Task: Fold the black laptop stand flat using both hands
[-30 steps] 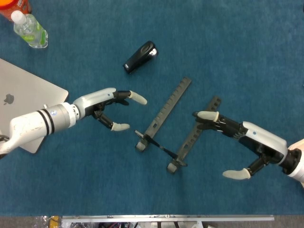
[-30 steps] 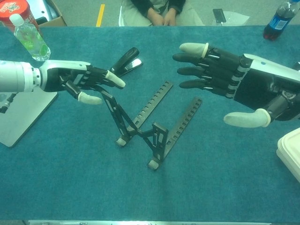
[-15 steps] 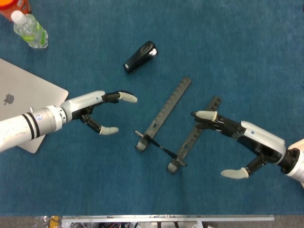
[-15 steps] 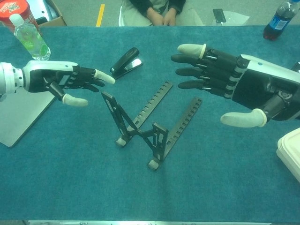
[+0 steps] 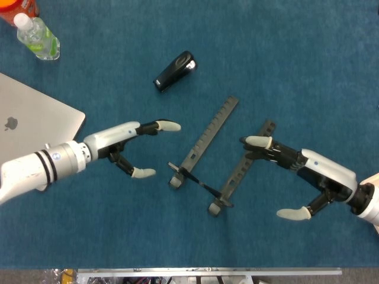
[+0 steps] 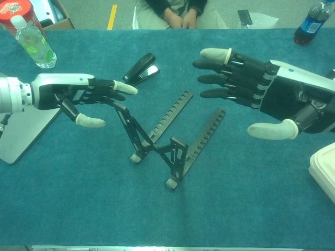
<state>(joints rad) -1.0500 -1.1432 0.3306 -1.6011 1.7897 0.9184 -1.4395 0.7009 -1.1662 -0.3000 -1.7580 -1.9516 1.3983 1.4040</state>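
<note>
Black laptop stand (image 6: 167,141) unfolded between spread, empty left hand (image 6: 78,97), right hand (image 6: 251,89); stapler (image 6: 138,68), laptop (image 5: 29,127), bottle (image 5: 37,36) nearby

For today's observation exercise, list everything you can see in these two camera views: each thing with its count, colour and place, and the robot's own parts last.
laptop stand: one, black, unfolded, table centre
stapler: one, black, behind the stand
laptop: one, silver, closed, left edge
water bottle: one, clear with green label, far left corner
red container: one, behind the water bottle
cola bottle: one, dark, far right corner
white box: one, right edge
table: one, teal cloth
left hand: one, open, left of the stand
right hand: one, open, right of the stand
</note>
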